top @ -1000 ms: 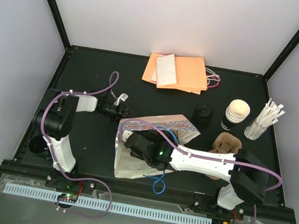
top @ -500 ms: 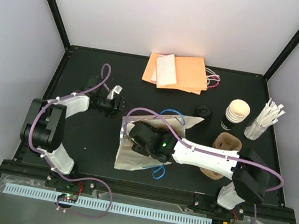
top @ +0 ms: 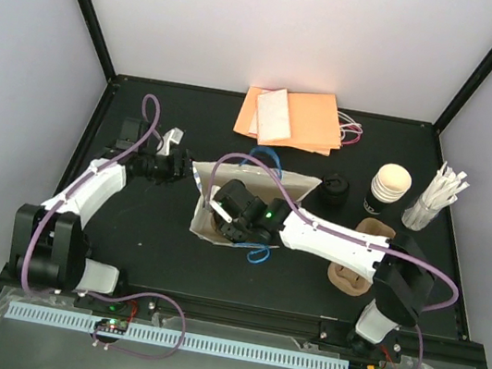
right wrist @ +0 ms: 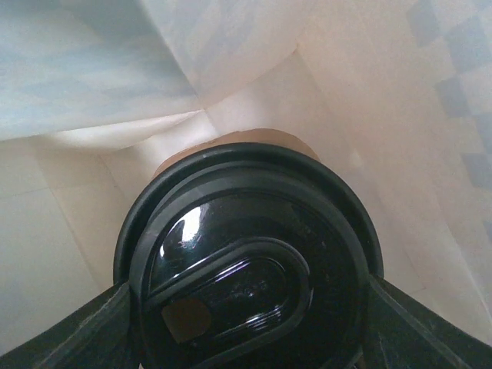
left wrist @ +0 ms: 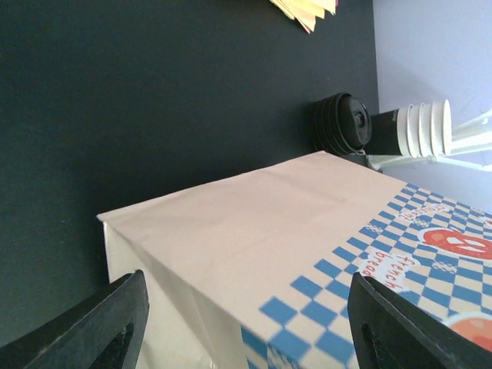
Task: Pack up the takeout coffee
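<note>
The takeout coffee [right wrist: 246, 261], a paper cup with a round black lid, fills the right wrist view. My right gripper [right wrist: 250, 307] is shut on it, one finger pressed against each side, down inside the white paper bag [right wrist: 369, 92]. From above, the right gripper [top: 221, 221] reaches into the open top of the standing bag [top: 279, 185], and the cup itself is hidden there. My left gripper [top: 176, 169] is at the bag's upper left corner, jaws wide open. In the left wrist view the blue-checkered bag [left wrist: 269, 223] lies between the spread fingers of the left gripper [left wrist: 242, 323].
A stack of black lids stands right of the bag, beside a stack of cream cups [top: 388, 188]. A brown pulp carrier [top: 362, 250] sits under the right forearm. White sticks [top: 435, 200] are at far right, orange paper [top: 289, 117] at the back.
The bag went from tilted to more upright, its mouth still open. My right gripper moved with it toward the back and sits deeper inside. The left arm stretched out back and left.
</note>
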You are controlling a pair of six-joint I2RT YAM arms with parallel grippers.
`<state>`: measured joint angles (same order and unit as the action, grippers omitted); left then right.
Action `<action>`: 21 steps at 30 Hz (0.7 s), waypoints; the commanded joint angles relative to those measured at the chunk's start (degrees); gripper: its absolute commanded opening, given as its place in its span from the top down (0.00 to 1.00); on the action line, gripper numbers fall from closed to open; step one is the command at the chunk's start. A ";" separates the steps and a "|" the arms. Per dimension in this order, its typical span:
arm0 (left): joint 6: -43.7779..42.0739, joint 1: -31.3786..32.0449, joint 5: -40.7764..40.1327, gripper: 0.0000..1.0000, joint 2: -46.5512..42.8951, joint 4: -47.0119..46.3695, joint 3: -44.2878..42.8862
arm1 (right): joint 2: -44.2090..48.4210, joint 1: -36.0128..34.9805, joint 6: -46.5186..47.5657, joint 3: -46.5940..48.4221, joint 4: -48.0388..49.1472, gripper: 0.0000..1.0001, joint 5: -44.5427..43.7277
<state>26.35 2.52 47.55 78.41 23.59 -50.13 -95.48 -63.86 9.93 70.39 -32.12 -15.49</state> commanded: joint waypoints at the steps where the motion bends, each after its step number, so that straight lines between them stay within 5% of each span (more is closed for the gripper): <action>1: -1.97 -0.85 -3.93 0.26 -4.51 3.62 -2.28 | -4.97 2.24 -0.99 0.18 -8.57 0.48 5.84; 21: -3.69 -0.85 -5.75 0.26 -13.90 6.93 -1.11 | -12.28 6.37 -3.84 3.78 -14.20 0.48 11.93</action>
<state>23.94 1.93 42.37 67.07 29.34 -50.54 -100.71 -57.78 6.90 78.17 -37.17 -6.61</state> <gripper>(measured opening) 0.738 0.721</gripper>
